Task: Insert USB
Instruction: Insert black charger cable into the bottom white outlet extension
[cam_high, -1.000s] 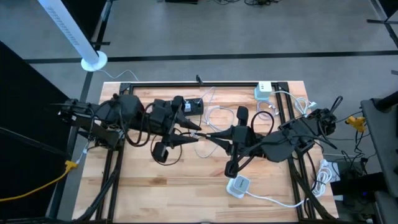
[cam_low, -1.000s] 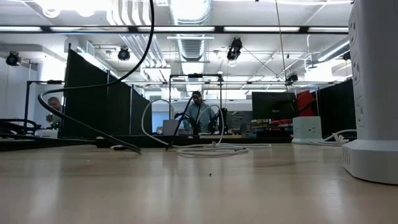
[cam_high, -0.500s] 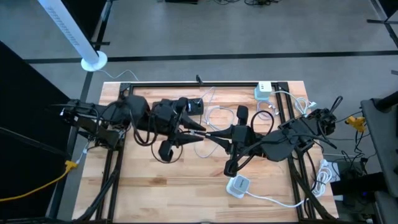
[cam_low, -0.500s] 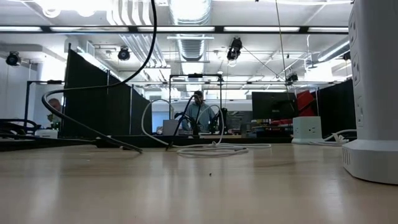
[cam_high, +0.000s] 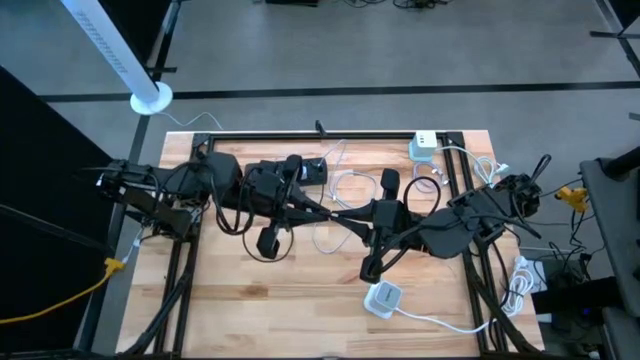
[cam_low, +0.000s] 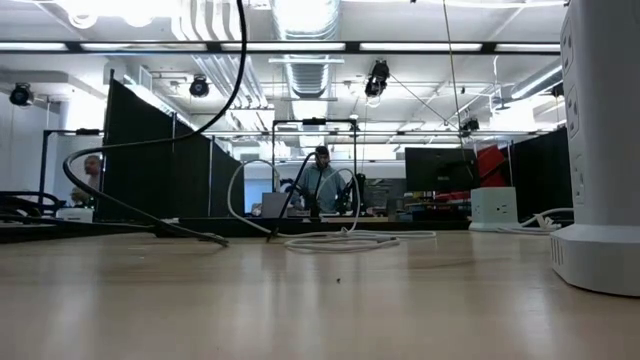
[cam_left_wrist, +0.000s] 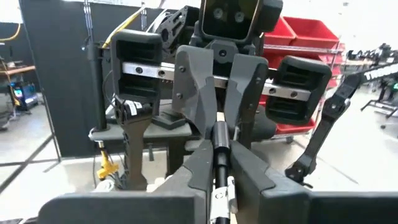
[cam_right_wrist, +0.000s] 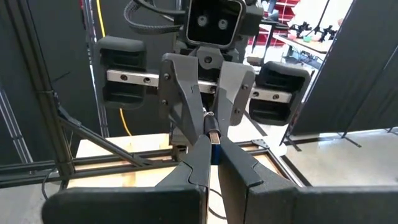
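Observation:
My two grippers meet tip to tip above the middle of the table. My left gripper (cam_high: 318, 212) (cam_left_wrist: 219, 154) is shut on a black cable connector (cam_left_wrist: 221, 142). My right gripper (cam_high: 337, 216) (cam_right_wrist: 211, 147) is shut on a small USB plug with a blue body (cam_right_wrist: 214, 151). Each wrist view shows the other arm's gripper facing it head on. The two connector ends touch between the fingertips; how far one sits in the other is hidden. A thin white cable (cam_high: 325, 238) lies in loops on the table below the grippers. My left gripper pinches the black connector's body (cam_left_wrist: 221, 147) between its two fingers, level, from the table's left, fingers along it. Its cable, with a white label (cam_left_wrist: 219, 198), runs back between the fingers. The connector is lifted clear of the table. My right gripper pinches the USB plug's blue body (cam_right_wrist: 214, 153) between its two fingers, level, from the table's right. The plug's metal end (cam_right_wrist: 211, 131) points at the left gripper's connector and meets it. The plug is held clear of the table.
A white power block (cam_high: 383, 298) lies near the table's near edge, with a tall white side (cam_low: 600, 150) in the low view. A white charger (cam_high: 424, 146) sits at the far edge, white cable coils (cam_high: 350, 185) and a black box (cam_high: 312, 170) behind the grippers. A person (cam_low: 320, 180) stands far off.
My left arm has moved a little toward the table's right, bringing its connector up against the plug in my right gripper. The black cable loop hanging from the left arm has swung with it. The right arm has kept still.

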